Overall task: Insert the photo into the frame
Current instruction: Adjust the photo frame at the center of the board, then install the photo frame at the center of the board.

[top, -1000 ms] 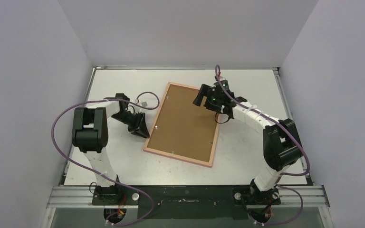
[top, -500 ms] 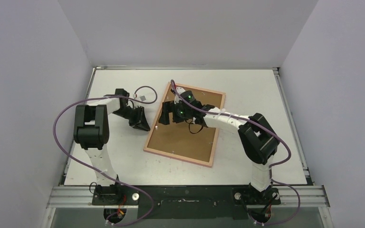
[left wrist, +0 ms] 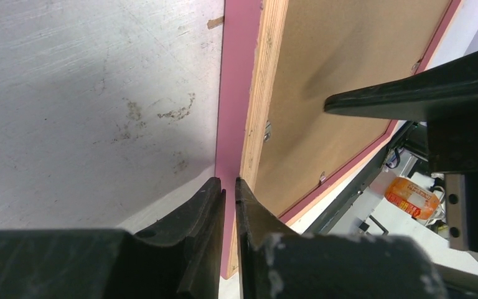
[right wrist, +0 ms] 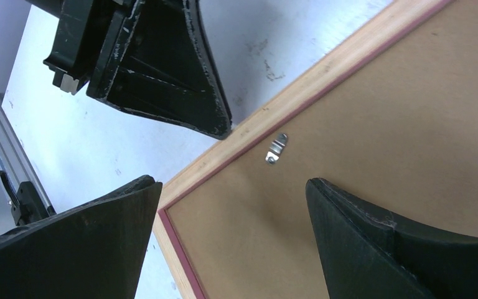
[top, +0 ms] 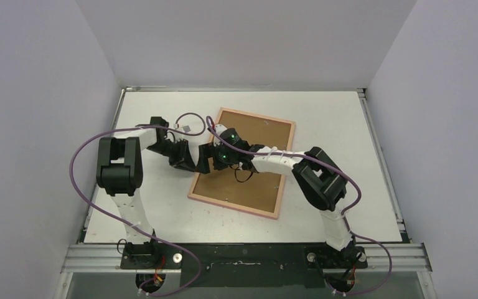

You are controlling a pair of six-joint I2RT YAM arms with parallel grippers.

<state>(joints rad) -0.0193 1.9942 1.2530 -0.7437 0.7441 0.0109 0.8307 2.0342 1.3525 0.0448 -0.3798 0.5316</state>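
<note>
Tabletop [top: 336, 112] bears the frame [top: 233, 206]; left end effector [left wrist: 229, 184] nearly closed, right end effector [right wrist: 233, 187] wide.

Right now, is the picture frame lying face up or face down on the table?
Face down: the frame shows its brown backing board and a metal clip on top.

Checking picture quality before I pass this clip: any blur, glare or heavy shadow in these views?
Top view: even, soft light, the frame sharp, no glare. Left wrist view: the left hand, up close, is soft, the frame is crisp, and a dark shadow falls on the board. Right wrist view: the right hand is dark and slightly soft, the clip is sharp.
</note>
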